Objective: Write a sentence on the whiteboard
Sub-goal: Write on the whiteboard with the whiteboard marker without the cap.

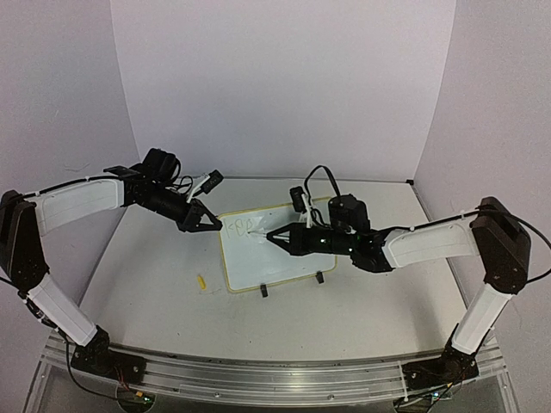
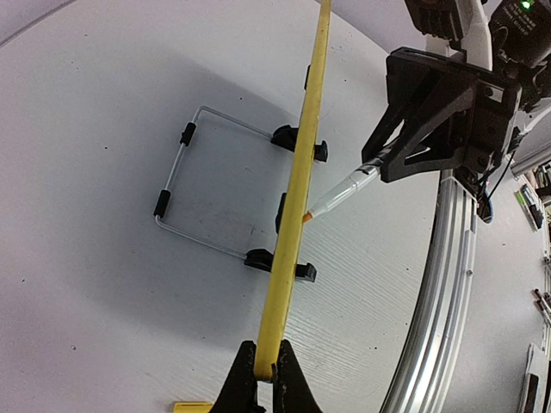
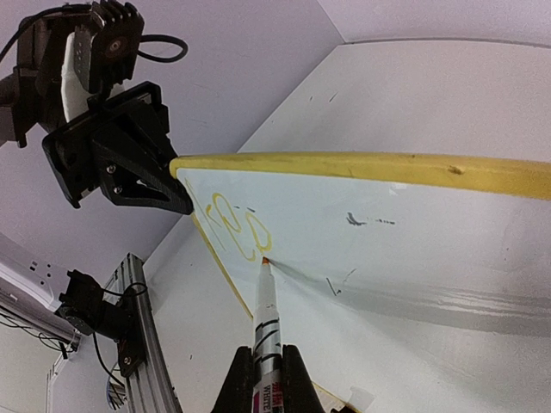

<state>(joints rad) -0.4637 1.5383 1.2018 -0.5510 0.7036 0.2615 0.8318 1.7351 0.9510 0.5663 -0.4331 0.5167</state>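
Note:
The whiteboard (image 1: 267, 249), white with a pale yellow rim, stands tilted on a wire stand with black clip feet (image 1: 263, 292). My left gripper (image 1: 215, 225) is shut on its upper left corner; the left wrist view shows the jaws (image 2: 265, 348) clamped on the yellow rim (image 2: 297, 189). My right gripper (image 1: 272, 236) is shut on a white marker (image 3: 265, 314) whose orange tip touches the board face (image 3: 387, 249). A few faint yellow letters of the sentence (image 3: 232, 219) sit by the tip, near the top left corner (image 1: 237, 227).
A small yellow marker cap (image 1: 201, 281) lies on the table left of the board. The wire stand (image 2: 207, 185) spreads behind the board. A metal rail (image 1: 275, 379) runs along the table's near edge. Small dark marks (image 3: 357, 219) dot the board.

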